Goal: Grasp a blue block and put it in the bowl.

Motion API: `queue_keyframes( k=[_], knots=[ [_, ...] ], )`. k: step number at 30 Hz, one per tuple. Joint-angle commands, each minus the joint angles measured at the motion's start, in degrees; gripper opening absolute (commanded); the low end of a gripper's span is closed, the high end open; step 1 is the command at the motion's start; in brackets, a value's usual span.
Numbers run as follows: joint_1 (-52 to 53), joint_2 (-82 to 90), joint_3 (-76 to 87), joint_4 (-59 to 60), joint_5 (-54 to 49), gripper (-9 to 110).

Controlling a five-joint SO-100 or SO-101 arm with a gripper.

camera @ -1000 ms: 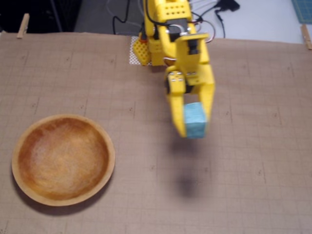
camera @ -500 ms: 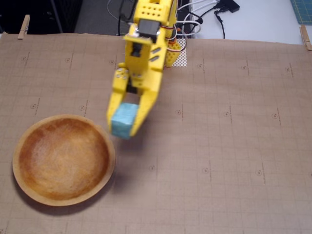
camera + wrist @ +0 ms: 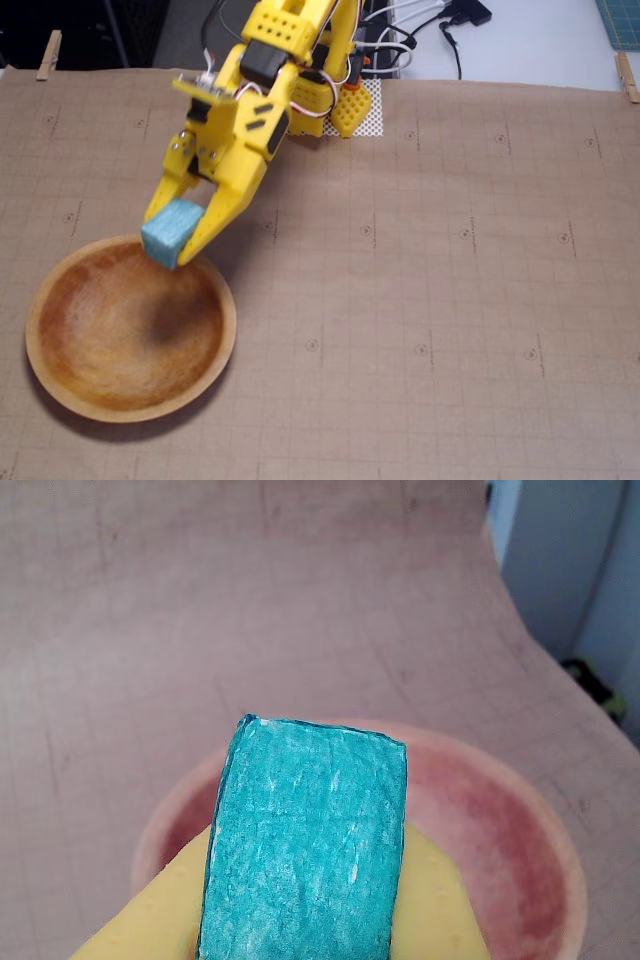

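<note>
The yellow end effector (image 3: 172, 240) is clamped on the blue block (image 3: 168, 233), one finger on each side of it. In the fixed view the block hangs in the air over the upper right rim of the wooden bowl (image 3: 60, 395), and a dark shadow lies inside the bowl just below it. The wrist view shows the same: the block (image 3: 305, 845) fills the lower middle of the picture between the yellow fingers (image 3: 150, 920), with the bowl (image 3: 520, 820) directly beneath and behind it, its reddish inside showing on both sides of the block. The bowl rests on the surface (image 3: 480, 300), which is covered by a brown mat printed with a fine grid and small circled marks. No brand, label or readable writing shows on any of these things.
</note>
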Motion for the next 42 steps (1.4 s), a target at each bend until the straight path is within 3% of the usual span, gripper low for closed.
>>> queue_keyframes(
  k=[1,7,16,27,42],
  knots=[
    [0.53,-2.46,-3.08,-0.79,-0.44,-3],
    [1.05,-9.23,-5.71,-1.49,-0.44,-3],
    [0.88,-22.41,-7.82,-14.94,-0.09,-3],
    [0.79,-31.46,-23.73,-3.52,0.09,-3],
    [4.31,-50.80,-43.33,-2.55,-0.09,-3]
  ],
)
